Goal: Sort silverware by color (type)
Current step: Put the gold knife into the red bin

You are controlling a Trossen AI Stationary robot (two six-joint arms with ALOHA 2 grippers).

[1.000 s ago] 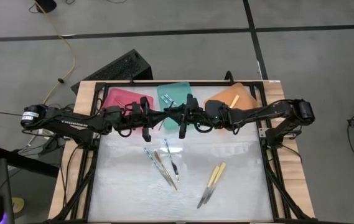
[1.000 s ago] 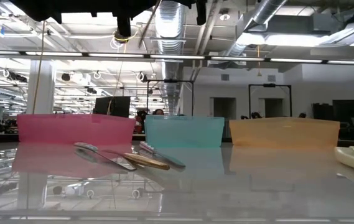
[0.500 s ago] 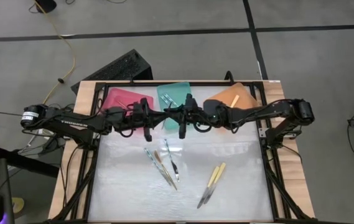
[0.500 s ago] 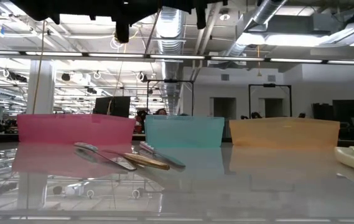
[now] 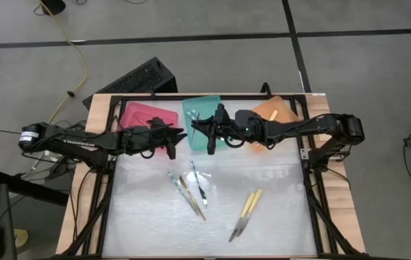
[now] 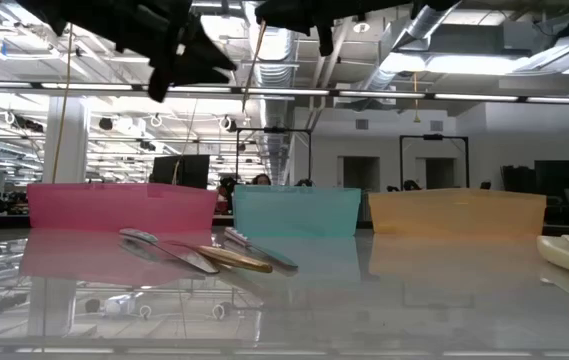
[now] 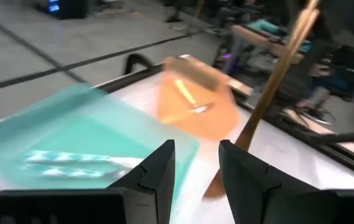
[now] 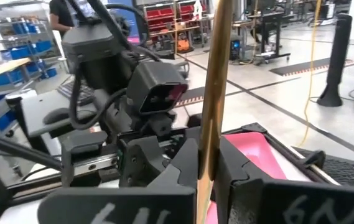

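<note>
My right gripper [image 5: 199, 130] hovers over the teal tray [image 5: 204, 110], shut on an orange-tan utensil [image 8: 214, 81]. The utensil also shows in the low view [image 6: 252, 55] and in the left wrist view [image 7: 276, 81]. My left gripper [image 5: 176, 135] is open and empty just left of it, near the pink tray [image 5: 141, 115], facing the utensil [image 7: 196, 165]. More silverware lies flat on the table: teal-blue and orange-tan pieces [image 5: 188, 189] at the centre and a pale yellow pair [image 5: 247, 209] to their right. My right gripper pinches the orange-tan utensil's slim shaft [image 8: 206, 146] between its two fingers. The fingers come level from the table's right and lie across the shaft. The utensil stands nearly upright, lifted clear, its lower end [image 7: 217, 182] hanging free above the table.
Three trays stand along the far edge: the pink tray, the teal tray holding teal-blue utensils [image 7: 71, 160], and an orange tray [image 5: 271, 110] holding orange-tan utensils [image 7: 186, 99]. A black frame [image 5: 313, 180] rims the table. The two arms meet close together over the trays.
My left gripper has drawn back a little toward the table's left edge and turned, now pointing at the right gripper. My right gripper has shifted slightly toward the table's left and far edge, keeping the orange-tan utensil upright and clear.
</note>
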